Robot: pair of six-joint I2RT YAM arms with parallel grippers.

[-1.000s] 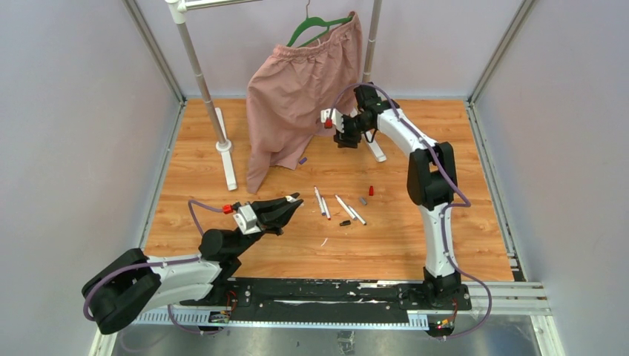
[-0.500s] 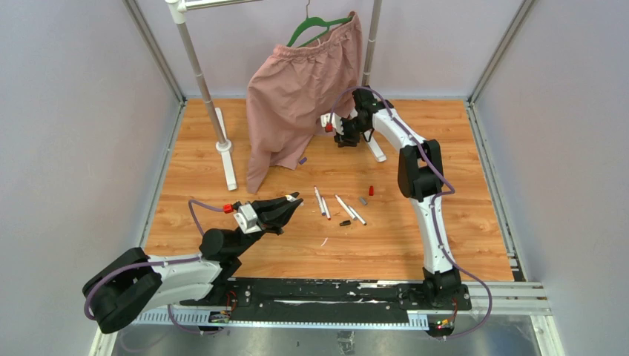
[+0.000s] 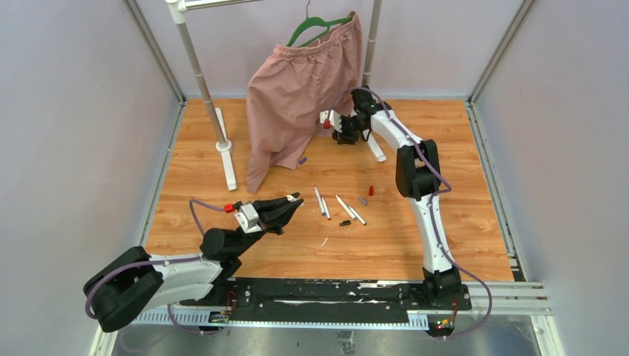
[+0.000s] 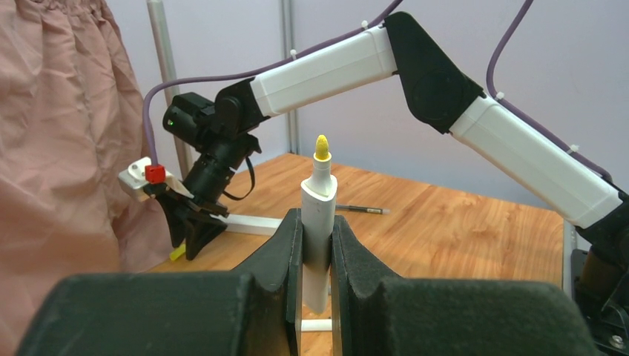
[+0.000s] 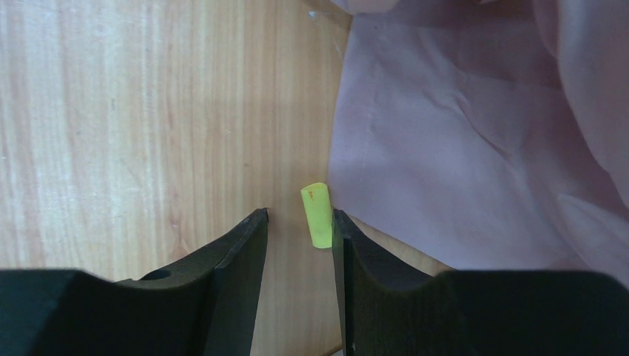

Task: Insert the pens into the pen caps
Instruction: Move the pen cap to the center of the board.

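top view: compared with a second ago, the right arm [image 3: 415,167] has pulled its elbow in to the left. the right gripper [image 3: 343,136] now sits a bit closer to the hem of the pink shorts [image 3: 293,96], which hang on the green hanger [image 3: 320,27]. the left gripper [image 3: 294,199] has not moved and hangs over the near-left tabletop [image 3: 475,222]. the loose white pens [image 3: 325,208] are mid-tabletop, unchanged. the red cap [image 3: 371,190] and grey cap [image 3: 363,200] are just right of them, the black cap [image 3: 345,222] just in front. the purple cap [image 3: 303,160] is beside the shorts' hem.

left wrist: the jaws are clamped narrow on the barrel of the yellow-tipped pen [image 4: 319,194], upright with its tip up and uncapped. the right gripper is beyond it, pointing down at the tabletop beside the shorts, with the yellow cap [image 4: 176,253] at its tips. one more pen [image 4: 361,210] lies flat further back.

right wrist: the jaws are part-way apart and straddle the yellow cap [image 5: 317,215]. the cap lies flat on the tabletop at the edge of the pink fabric. it is against the right-hand finger with a gap to the other, so not clamped.
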